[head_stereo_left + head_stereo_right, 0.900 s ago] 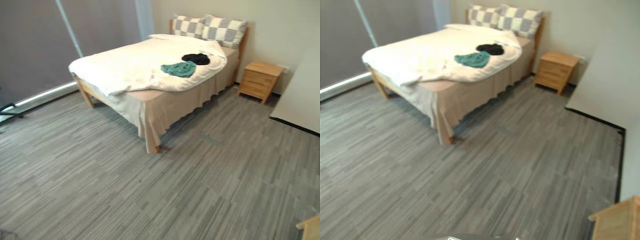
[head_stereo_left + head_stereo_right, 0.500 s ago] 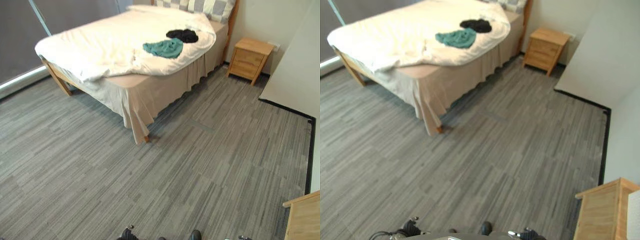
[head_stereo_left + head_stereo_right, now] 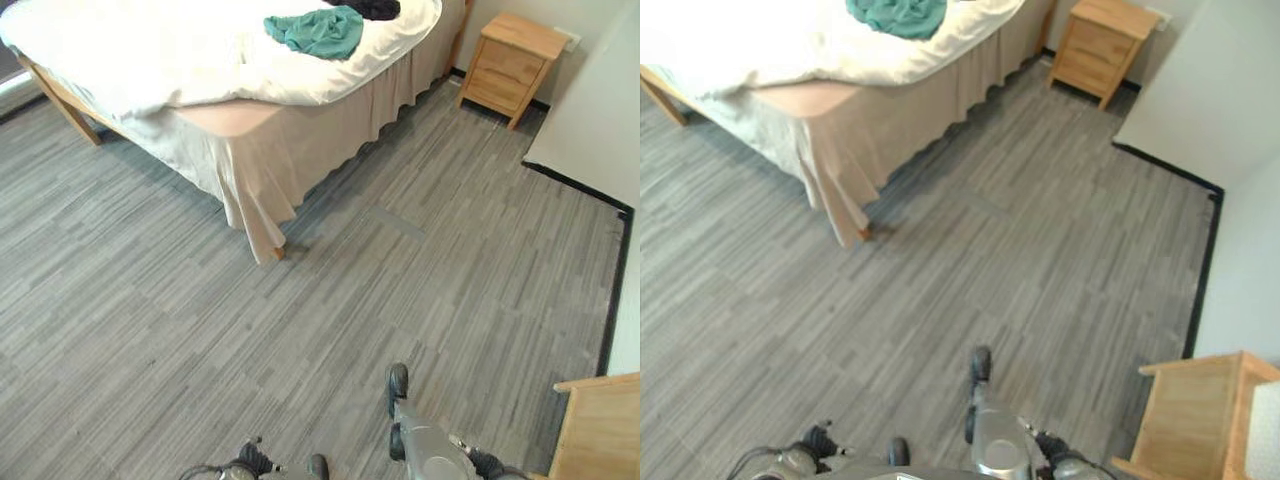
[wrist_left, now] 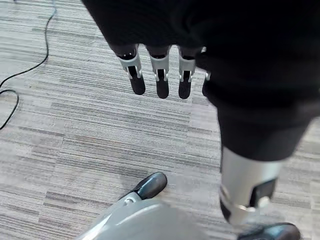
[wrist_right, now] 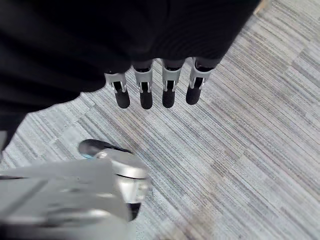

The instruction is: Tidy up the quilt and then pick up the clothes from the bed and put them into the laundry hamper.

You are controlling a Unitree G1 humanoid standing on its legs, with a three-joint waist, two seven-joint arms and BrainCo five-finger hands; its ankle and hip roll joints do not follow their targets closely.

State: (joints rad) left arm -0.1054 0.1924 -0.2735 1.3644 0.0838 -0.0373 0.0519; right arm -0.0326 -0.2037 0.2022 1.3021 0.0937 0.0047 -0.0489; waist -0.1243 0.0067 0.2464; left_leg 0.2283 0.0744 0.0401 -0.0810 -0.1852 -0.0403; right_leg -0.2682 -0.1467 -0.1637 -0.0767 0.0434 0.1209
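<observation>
The bed (image 3: 262,160) stands at the far left, with a rumpled white quilt (image 3: 150,50) that leaves the beige near corner bare. On the quilt lies a teal garment (image 3: 315,30), and a black garment (image 3: 372,8) lies just beyond it at the view's top edge. Both are far from my hands. My left hand (image 4: 159,70) hangs over the grey floor, fingers straight, holding nothing. My right hand (image 5: 150,85) hangs the same way over the floor, fingers straight and empty.
A wooden nightstand (image 3: 510,55) stands beside the bed against the far wall. A pale wall panel (image 3: 600,120) runs along the right. A low wooden piece of furniture (image 3: 595,425) sits at the near right. Grey striped carpet (image 3: 400,250) stretches between me and the bed.
The camera has tipped down and come closer, so the bed has slid up the picture and the pillows have left it. The garments lie as before.
</observation>
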